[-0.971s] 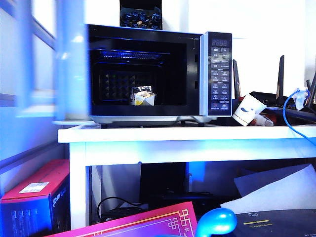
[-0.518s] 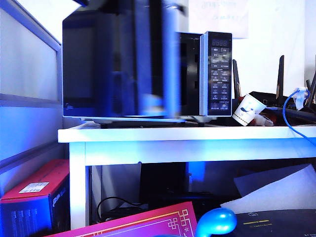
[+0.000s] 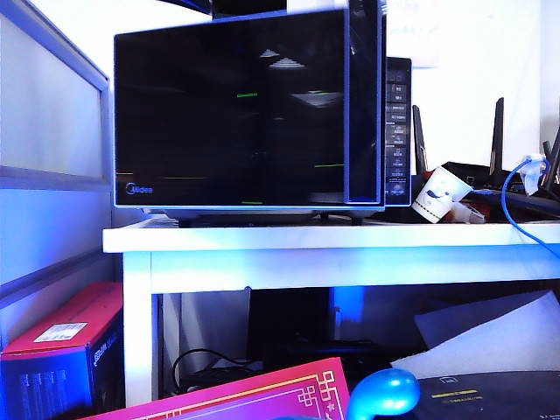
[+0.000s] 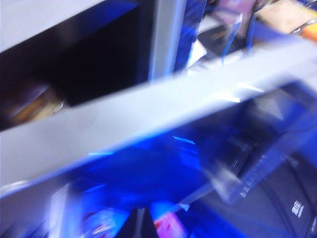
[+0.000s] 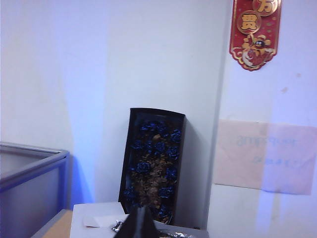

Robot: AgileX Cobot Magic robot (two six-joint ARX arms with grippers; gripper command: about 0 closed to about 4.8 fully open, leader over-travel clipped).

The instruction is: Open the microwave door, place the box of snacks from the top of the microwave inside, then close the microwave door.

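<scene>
While both end effectors (left (image 4: 138, 223) closed, right (image 5: 141, 223) closed) hang, the microwave door (image 3: 232, 109) faces forward.

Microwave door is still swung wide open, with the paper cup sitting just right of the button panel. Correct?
Not quite. The exterior view shows the microwave door across the front of the microwave, nearly shut, its right edge standing slightly proud. The paper cup does sit just right of the button panel.

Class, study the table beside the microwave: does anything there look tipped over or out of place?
Yes. A white paper cup lies tipped on its side right of the microwave, resting among cables and clutter. The microwave door is nearly shut.
</scene>
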